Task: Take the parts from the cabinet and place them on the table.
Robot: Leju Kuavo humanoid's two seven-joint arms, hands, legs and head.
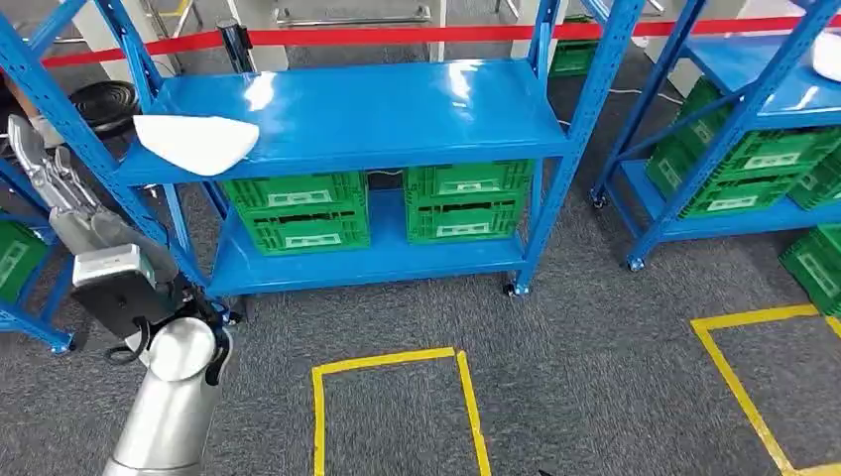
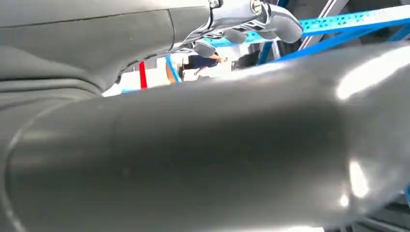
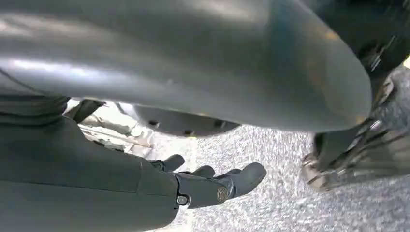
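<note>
Head view: the white curved moulded part (image 1: 195,142) lies on the top shelf of the blue metal rack (image 1: 377,104), at its 9 o'clock end, overhanging the front edge. The left hand (image 1: 60,183) is raised at 8 o'clock from the part, apart from it, fingers extended, holding nothing. Green plastic crates (image 1: 298,210) sit on the lower shelf. Right wrist view: the right hand (image 3: 212,183) hangs over grey carpet (image 3: 270,203), fingers loosely extended, empty.
</note>
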